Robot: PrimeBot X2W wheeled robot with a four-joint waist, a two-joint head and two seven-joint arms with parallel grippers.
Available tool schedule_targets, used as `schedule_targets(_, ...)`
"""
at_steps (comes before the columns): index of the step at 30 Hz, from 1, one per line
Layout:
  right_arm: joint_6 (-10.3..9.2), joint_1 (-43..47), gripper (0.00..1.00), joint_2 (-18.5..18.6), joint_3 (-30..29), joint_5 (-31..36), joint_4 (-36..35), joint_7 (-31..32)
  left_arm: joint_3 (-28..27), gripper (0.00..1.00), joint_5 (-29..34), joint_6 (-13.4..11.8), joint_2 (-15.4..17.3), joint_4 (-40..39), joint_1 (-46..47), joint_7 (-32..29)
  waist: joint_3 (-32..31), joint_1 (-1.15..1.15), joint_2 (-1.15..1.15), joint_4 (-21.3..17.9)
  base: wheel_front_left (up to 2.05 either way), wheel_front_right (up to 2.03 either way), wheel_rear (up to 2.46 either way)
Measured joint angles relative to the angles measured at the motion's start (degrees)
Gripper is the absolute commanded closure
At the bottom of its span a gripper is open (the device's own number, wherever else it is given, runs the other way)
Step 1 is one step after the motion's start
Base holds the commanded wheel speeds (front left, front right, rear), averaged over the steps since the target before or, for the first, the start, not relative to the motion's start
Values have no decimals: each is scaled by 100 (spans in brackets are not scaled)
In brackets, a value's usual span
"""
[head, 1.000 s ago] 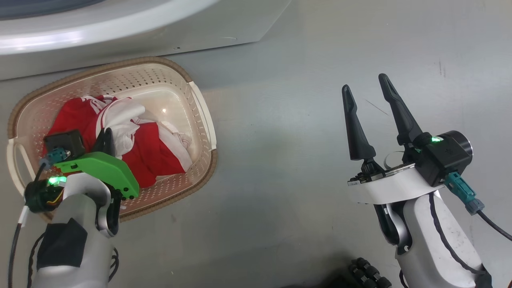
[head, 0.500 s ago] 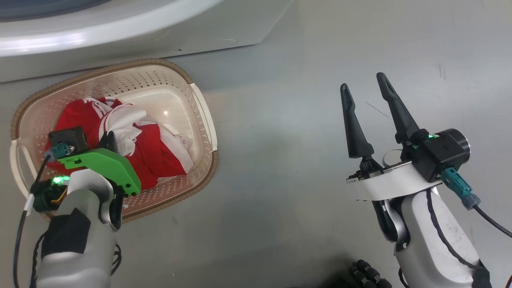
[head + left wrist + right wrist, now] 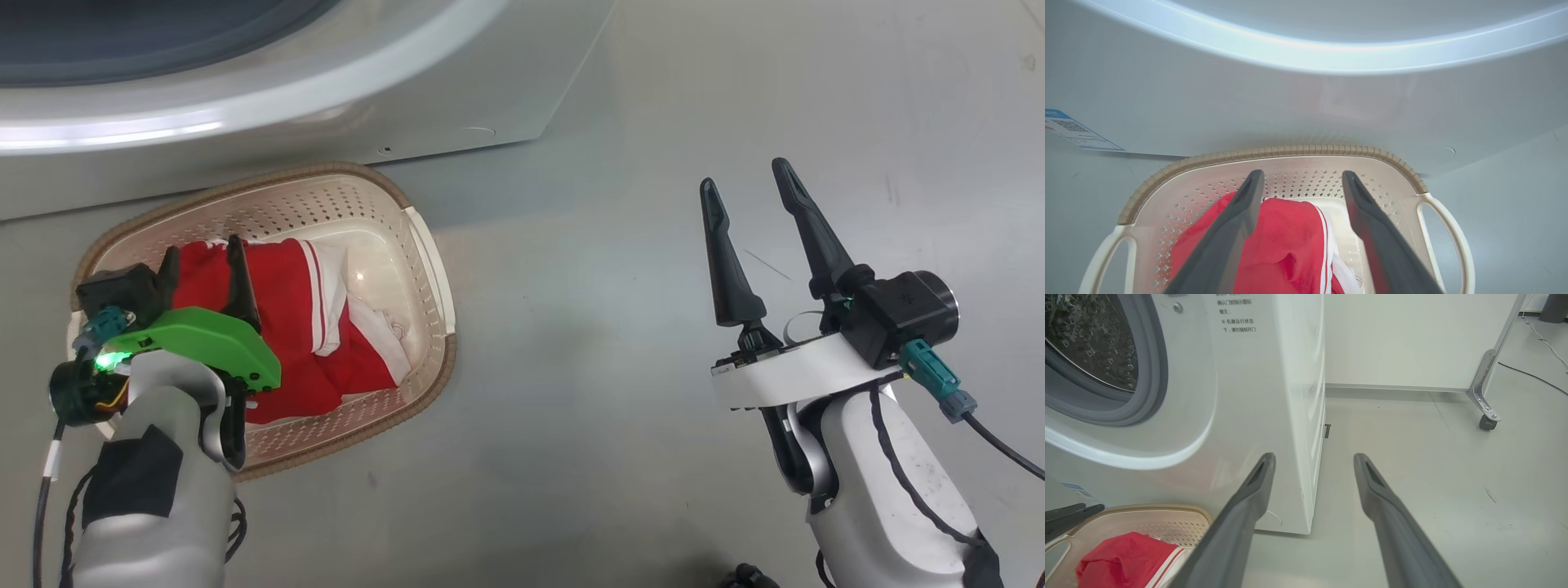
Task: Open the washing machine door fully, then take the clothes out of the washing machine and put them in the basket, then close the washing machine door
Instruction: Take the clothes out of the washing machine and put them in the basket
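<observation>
The washing machine (image 3: 1241, 396) stands with its drum mouth (image 3: 1086, 343) uncovered. On the floor (image 3: 571, 327), just before the machine's front, sits the basket (image 3: 1290, 150) with the clothes (image 3: 286, 327) inside. The left gripper (image 3: 1302, 176) hangs over them with its jaws apart. The clothes lie between and below the jaws, not clamped. The right gripper (image 3: 743, 175), jaws apart and empty, is well off to the right. Probably the left arm must lift straight out.

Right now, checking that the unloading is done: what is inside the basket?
The red clothes lie inside the basket, with the open left pincer over them. Part of the basket's floor shows bare; what lies beneath the fabric is covered.
</observation>
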State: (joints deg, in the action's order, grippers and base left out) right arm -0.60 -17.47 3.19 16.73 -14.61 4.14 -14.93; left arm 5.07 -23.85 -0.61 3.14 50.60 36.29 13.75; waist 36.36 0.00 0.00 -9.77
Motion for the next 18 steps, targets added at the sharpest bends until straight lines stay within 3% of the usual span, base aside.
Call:
schedule_targets(11, -3, 102, 0, 0, -153, -10, 155, 0, 104, 0, 188, 97, -23, -576, -31, 99, -565, 0, 0, 163, 0, 0, 0)
schedule_targets(18, -4, 324, 0, 0, -278, -10, 257, 0, 49, 0, 461, 99, -23, -1752, -141, 94, -990, 0, 0, 325, 0, 0, 0)
